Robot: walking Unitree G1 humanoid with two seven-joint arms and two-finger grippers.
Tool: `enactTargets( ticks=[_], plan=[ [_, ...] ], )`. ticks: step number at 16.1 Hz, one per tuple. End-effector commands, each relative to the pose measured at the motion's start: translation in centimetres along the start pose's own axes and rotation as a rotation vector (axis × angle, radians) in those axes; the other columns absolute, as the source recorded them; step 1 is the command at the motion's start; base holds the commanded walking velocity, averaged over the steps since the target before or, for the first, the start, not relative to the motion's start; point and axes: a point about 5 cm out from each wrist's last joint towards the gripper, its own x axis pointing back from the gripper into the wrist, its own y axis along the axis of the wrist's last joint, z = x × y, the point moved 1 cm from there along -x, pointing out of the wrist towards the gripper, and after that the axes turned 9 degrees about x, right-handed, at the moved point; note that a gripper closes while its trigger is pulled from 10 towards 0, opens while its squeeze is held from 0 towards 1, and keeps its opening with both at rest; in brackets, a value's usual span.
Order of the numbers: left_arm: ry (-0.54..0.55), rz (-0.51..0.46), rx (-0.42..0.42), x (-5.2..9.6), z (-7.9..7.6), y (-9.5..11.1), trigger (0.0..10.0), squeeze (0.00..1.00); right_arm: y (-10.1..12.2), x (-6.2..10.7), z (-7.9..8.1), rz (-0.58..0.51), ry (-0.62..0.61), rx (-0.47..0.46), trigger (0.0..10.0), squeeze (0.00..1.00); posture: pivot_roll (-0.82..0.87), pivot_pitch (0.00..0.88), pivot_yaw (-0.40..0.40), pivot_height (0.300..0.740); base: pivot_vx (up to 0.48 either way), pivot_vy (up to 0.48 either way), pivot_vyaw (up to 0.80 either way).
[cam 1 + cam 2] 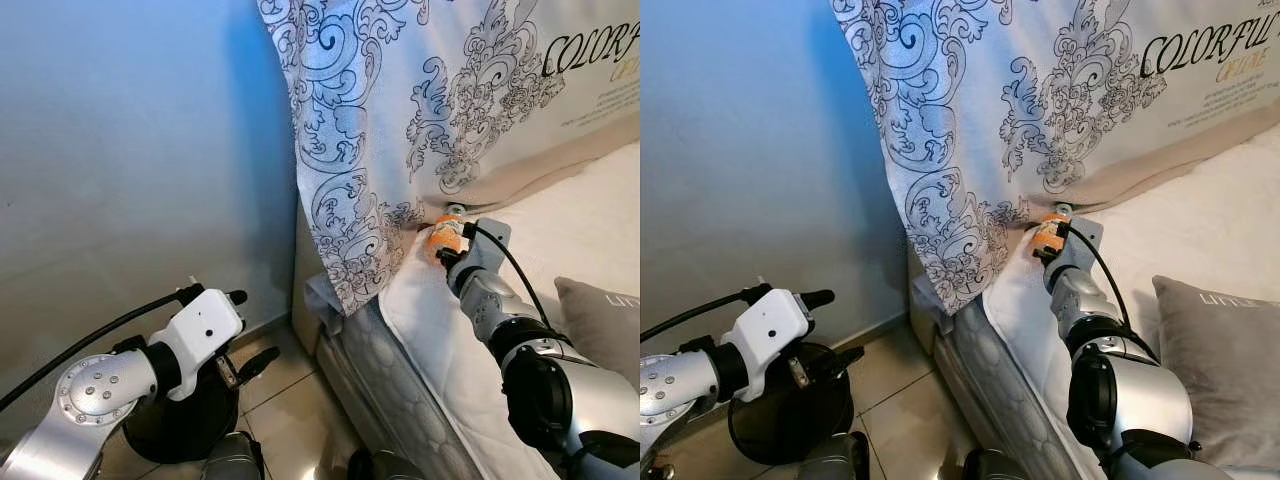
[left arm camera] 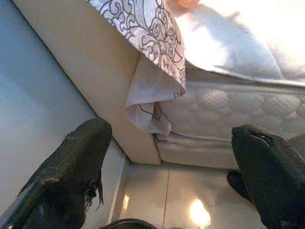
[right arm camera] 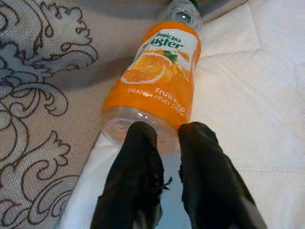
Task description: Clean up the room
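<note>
White bed [image 1: 600, 210] held an orange juice bottle [image 3: 157, 81] lying against the patterned headboard cover [image 1: 400, 110], right gripper [image 3: 167, 138] nearly closed at its base, not grasping; left gripper [image 2: 167, 157] spread over floor [image 1: 290, 390].

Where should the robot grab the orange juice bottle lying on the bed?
Probably around its clear base end, from the robot's side. The bottle lies flat on the bed, cap pointing away toward the patterned cover. The right claw sits nearly closed at that base.

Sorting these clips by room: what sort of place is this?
Most likely a bedroom: a mattress with a white sheet, a grey pillow and a patterned cloth hanging at its head.
</note>
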Motion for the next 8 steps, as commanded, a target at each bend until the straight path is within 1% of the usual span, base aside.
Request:
enactTargets(
  ticks=[1,2,3,5,6,8],
  plan=[
    [-0.008,-0.01,0.013,-0.3,-0.7,0.0,10.0,0.0,0.7,0.0,-1.1,-0.034,-0.03,-0.049,0.0,0.0,0.21,0.08,-0.11,0.74,0.0,0.0,0.0],
    [-0.005,-0.013,0.018,-0.4,-0.7,-0.1,10.0,0.0,0.8,0.0,-1.2,-0.039,-0.03,-0.056,0.0,0.0,0.21,0.08,-0.11,0.74,0.0,0.0,0.0],
    [0.008,-0.026,0.038,-0.6,-0.9,-0.2,10.0,0.0,1.2,0.1,-1.8,-0.078,-0.033,-0.088,0.0,0.0,0.18,0.024,-0.109,0.74,0.0,0.0,0.0],
    [0.022,-0.031,0.062,-1.2,-0.9,-0.7,10.0,0.0,1.3,0.2,-2.2,-0.104,-0.029,-0.118,0.0,0.0,0.16,0.0,-0.099,0.74,0.0,0.0,0.0],
    [0.041,-0.04,0.101,-1.4,-1.3,-1.3,10.0,0.0,1.1,0.4,-2.9,-0.143,-0.02,-0.153,0.0,0.0,0.12,0.0,-0.079,0.74,0.0,0.0,0.0],
    [0.061,-0.04,0.126,-1.9,-1.4,-1.9,10.0,0.0,0.6,0.7,-3.4,-0.178,-0.014,-0.156,0.0,0.0,0.08,0.0,-0.055,0.74,0.0,0.0,0.0]
  ],
)
